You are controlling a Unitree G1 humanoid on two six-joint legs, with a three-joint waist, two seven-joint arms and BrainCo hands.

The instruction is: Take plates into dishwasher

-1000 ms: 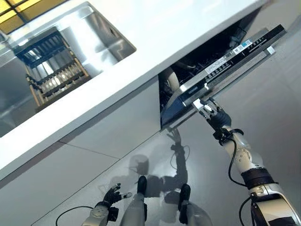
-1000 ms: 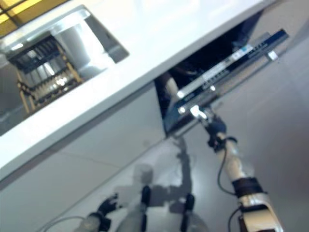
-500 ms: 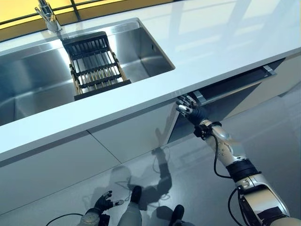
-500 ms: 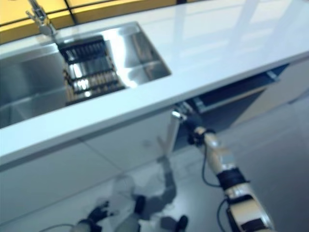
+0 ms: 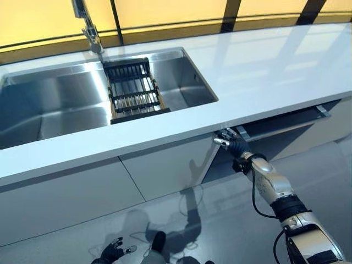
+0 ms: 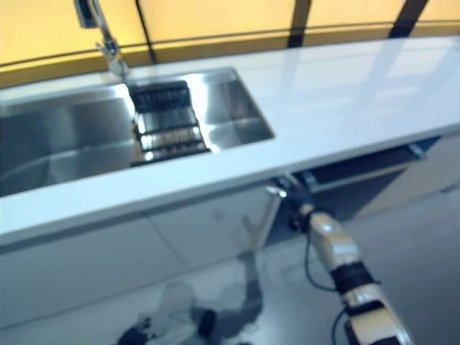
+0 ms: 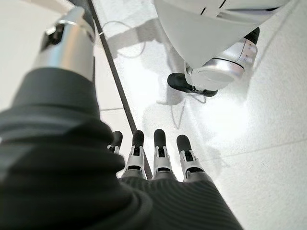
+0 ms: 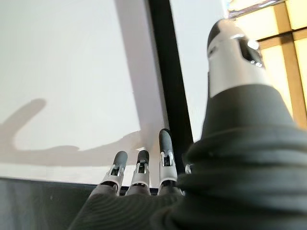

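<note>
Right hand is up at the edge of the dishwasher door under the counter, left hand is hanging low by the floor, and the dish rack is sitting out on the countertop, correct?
Not quite: the dish rack sits inside the sink, not on the countertop, as the left eye view shows. The rest holds: the right hand is at the dishwasher door under the counter, and the left hand hangs low by the floor.

L hand [image 7: 158, 163] open, fingers straight, over floor [image 7: 268, 120].

Silver-grey arms, dark ribbed wrist covers, each hand [image 8: 144, 177] with silver, dark-tipped fingers.
</note>
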